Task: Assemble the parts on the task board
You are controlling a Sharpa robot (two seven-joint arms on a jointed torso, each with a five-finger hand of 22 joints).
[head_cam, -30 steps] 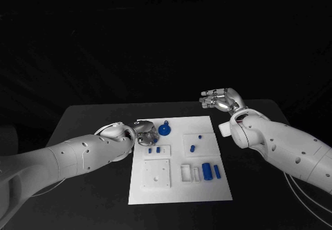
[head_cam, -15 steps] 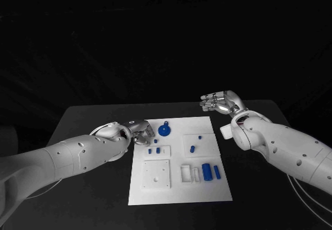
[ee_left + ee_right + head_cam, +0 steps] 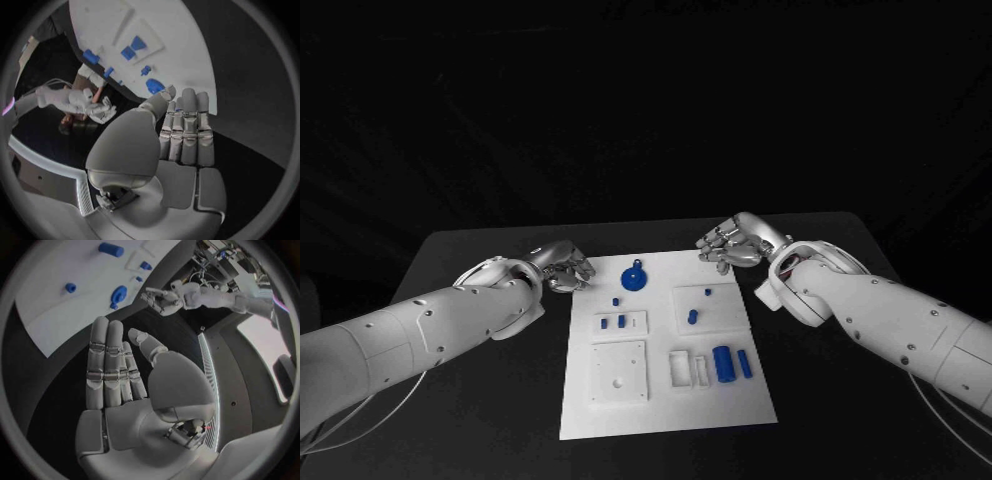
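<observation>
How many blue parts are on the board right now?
8 blue parts: teardrop and peg at far edge; two on left block; two on right block; two cylinders nearest.

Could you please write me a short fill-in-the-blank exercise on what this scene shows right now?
1. The white task board lies on a ____ table.
2. The teardrop-shaped blue part lies at the board's far end, between the left hand and the ____ hand.
3. Both hands hold ____.
4. The largest blue cylinder lies beside a smaller blue cylinder near the board's ____ edge.

Missing words: black; right; nothing; right
</observation>
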